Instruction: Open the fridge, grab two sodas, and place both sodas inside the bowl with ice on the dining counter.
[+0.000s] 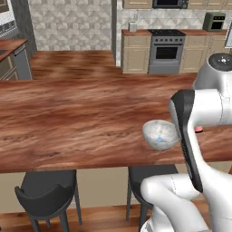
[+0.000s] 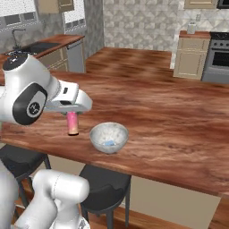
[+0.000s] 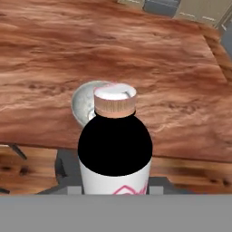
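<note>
Left base view: bowl sits on the near part of the desk, whitish, round, something pale and a bluish fleck inside. The arm covers the area right of the bowl; a small pink bit peeks out past the forearm. Stools under the near edge, stove far behind.

Right base view: gripper hangs over the desk just left of the bowl. A bottle hangs down from it, reads pinkish-red here, lower end close to the desk surface; touching or not, cannot tell. Bottle and bowl are near but apart. Sink far left.

Hand view: looks along the bottle; dark rounded shoulder, white label with red marks, brown ribbed cap with white top. Bowl beyond it, partly hidden by the cap. The grey fingers show at the bottom, one on each side of the bottle, clamped on it.

Step, as I judge it: carrying a soda to the bowl, drop-off not yet done. Next move calls for shifting right until the bottle is over the bowl, lowering, then releasing. Rim is small, so a tip-over is the risk.
</note>
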